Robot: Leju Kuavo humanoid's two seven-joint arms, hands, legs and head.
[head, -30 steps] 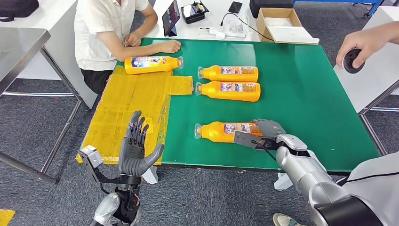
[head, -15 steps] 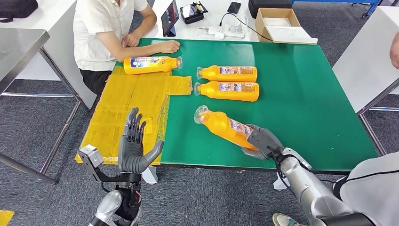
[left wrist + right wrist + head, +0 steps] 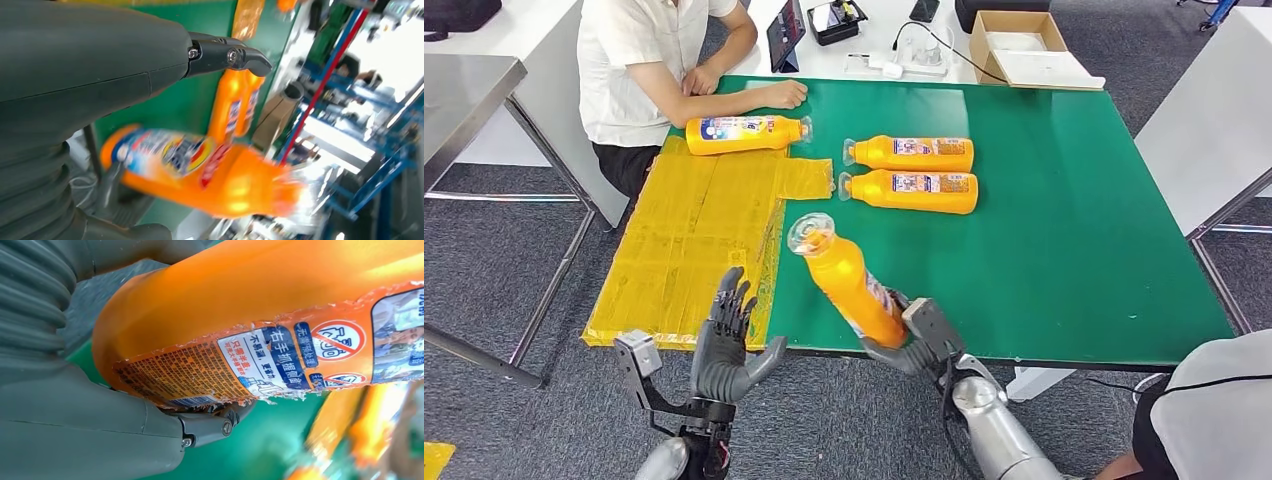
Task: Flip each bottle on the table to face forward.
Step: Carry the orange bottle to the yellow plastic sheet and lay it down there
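I see my right hand (image 3: 916,338) at the near edge of the green table (image 3: 1064,230), wrapped around the base of an orange bottle (image 3: 849,283). The bottle is lifted off the surface and tilted, its clear cap end pointing up and away from the hand, toward the yellow mat (image 3: 694,240). In the right wrist view the bottle's body (image 3: 260,320) lies across the palm with a torn printed label facing the camera, and one dark fingertip (image 3: 210,427) curls under it.

My left hand (image 3: 729,345) is raised just left of the held bottle, off the table edge, palm turned inward, fingers spread and holding nothing. From the left wrist view I see the held bottle (image 3: 200,170), blurred, just beyond the thumb.

Farther out from my right hand, two more orange bottles lie side by side on the green surface, the nearer one (image 3: 909,190) and the one behind it (image 3: 909,153), caps to the left. A fourth bottle (image 3: 746,133) lies at the far edge of the yellow mat, well beyond my left hand, cap pointing right. A person (image 3: 659,70) sits at the far left corner with a forearm resting on the table.
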